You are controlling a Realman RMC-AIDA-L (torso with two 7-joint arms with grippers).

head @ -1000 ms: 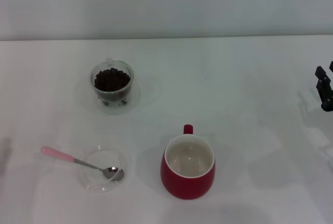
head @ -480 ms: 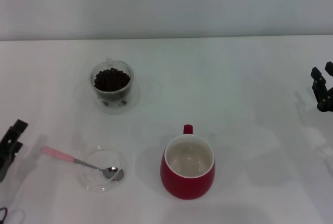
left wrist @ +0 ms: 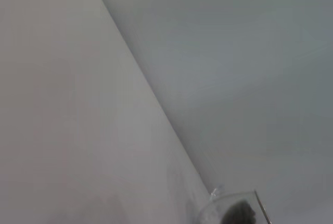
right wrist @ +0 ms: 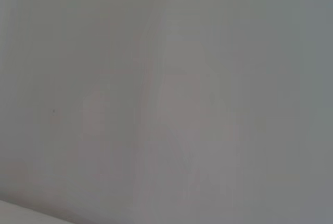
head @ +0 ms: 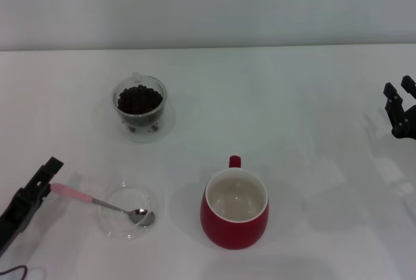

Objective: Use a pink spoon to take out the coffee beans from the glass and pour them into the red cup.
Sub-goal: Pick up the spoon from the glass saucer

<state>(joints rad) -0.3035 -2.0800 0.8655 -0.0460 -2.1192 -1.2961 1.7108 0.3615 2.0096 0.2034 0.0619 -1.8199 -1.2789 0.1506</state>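
The left tool [head: 51,166] is beside the pink spoon [head: 97,201] handle; it is open, but I cannot tell how far. The right tool [head: 398,91] stands partly open.

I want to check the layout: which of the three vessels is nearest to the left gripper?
The shallow clear dish, holding the spoon; the left gripper is beside it.

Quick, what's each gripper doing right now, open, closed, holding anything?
Left gripper: by the spoon handle, holding nothing; open, how far cannot be told.
Right gripper: partly open, empty, at the table's right edge.
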